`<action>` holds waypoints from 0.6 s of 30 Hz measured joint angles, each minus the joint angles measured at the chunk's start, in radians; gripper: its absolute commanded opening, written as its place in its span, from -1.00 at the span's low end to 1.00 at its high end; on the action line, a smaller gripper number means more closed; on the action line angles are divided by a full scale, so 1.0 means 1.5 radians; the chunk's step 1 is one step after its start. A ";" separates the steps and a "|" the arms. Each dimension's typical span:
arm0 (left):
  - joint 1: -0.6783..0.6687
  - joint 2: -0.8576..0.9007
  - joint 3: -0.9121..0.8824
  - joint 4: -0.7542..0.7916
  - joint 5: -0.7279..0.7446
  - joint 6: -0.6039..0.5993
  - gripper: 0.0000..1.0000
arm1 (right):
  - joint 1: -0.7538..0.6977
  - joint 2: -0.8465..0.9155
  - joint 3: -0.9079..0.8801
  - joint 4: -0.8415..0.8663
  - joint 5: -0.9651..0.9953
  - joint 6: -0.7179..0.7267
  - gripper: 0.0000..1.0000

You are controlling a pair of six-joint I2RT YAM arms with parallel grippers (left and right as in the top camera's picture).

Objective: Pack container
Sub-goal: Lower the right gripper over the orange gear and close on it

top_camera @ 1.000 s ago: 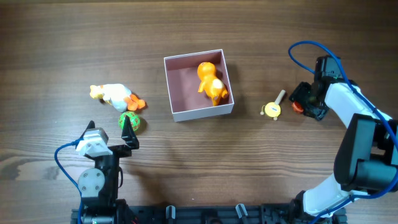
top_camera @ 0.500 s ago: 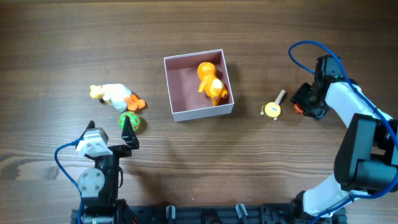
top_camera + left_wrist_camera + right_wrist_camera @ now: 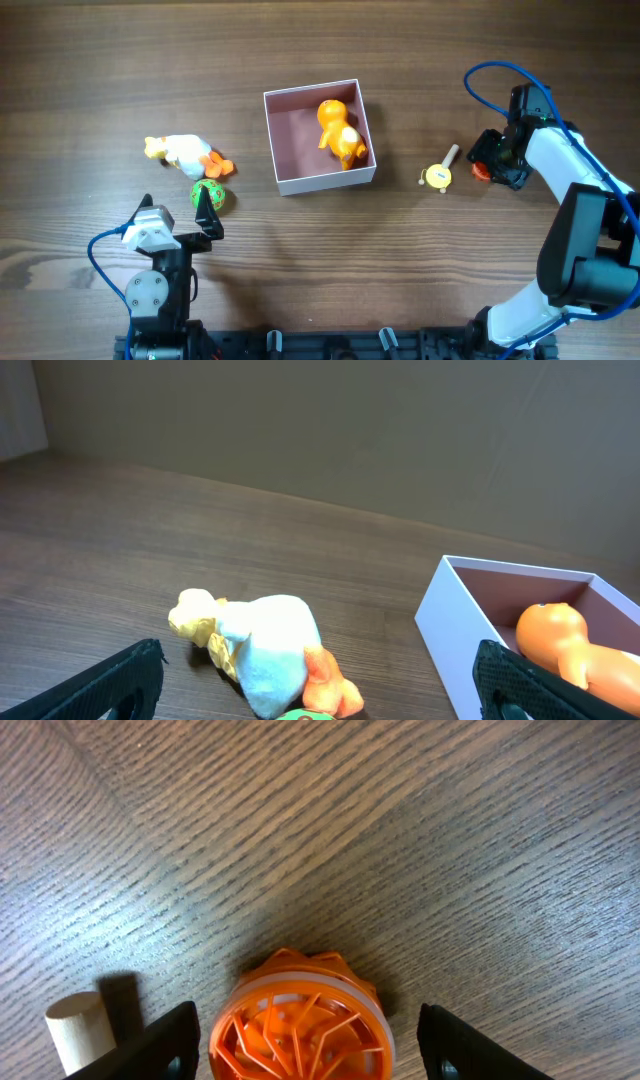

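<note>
The container (image 3: pixel 285 183), a square white box with a pink inside, sits mid-table and holds an orange duck-like toy (image 3: pixel 339 131); both show in the left wrist view, box (image 3: pixel 470 650) and toy (image 3: pixel 565 645). A white and yellow plush duck (image 3: pixel 183 153) and a green ball (image 3: pixel 209 195) lie left of it. My left gripper (image 3: pixel 207 216) is open just below the ball; the plush (image 3: pixel 265 655) lies ahead of it. My right gripper (image 3: pixel 487 160) is open, its jaws either side of an orange wheel-like toy (image 3: pixel 300 1020), not touching it.
A yellow disc with a wooden peg (image 3: pixel 439 173) lies between the box and the right gripper; the peg's end shows in the right wrist view (image 3: pixel 78 1025). The blue cable (image 3: pixel 490 85) loops over the right arm.
The right arm has shifted very slightly; the rest has not moved.
</note>
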 measured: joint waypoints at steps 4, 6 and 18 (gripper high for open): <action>0.000 0.000 0.000 0.000 0.000 0.000 1.00 | 0.000 0.000 0.000 0.003 0.000 -0.016 0.29; 0.000 0.000 0.000 0.000 0.000 0.000 1.00 | 0.000 0.000 0.000 0.008 0.000 -0.019 0.31; 0.000 0.000 0.000 0.000 0.000 0.000 1.00 | 0.000 0.012 0.000 0.022 0.000 -0.025 0.31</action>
